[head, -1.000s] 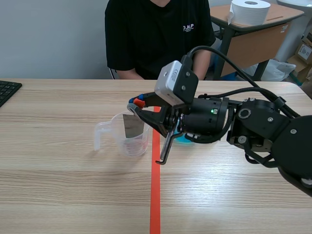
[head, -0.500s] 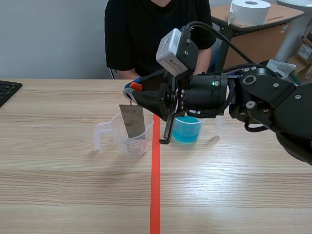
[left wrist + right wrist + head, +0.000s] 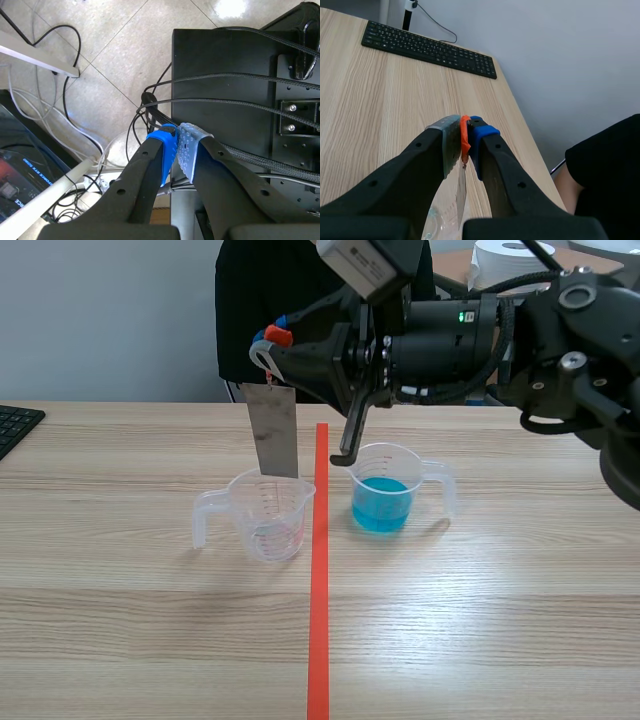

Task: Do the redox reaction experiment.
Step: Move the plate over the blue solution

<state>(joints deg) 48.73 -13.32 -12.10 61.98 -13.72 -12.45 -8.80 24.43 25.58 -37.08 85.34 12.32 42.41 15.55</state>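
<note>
Metal strip (image 3: 273,430) dangles over the clear beaker (image 3: 268,520), right claw (image 3: 268,343) pinching its orange clip (image 3: 283,337), likely bound for the blue solution (image 3: 380,505).

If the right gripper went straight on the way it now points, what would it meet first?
Probably nothing near: the right gripper, shut on the clip, points over bare table toward the keyboard, likely passing above it.
</note>
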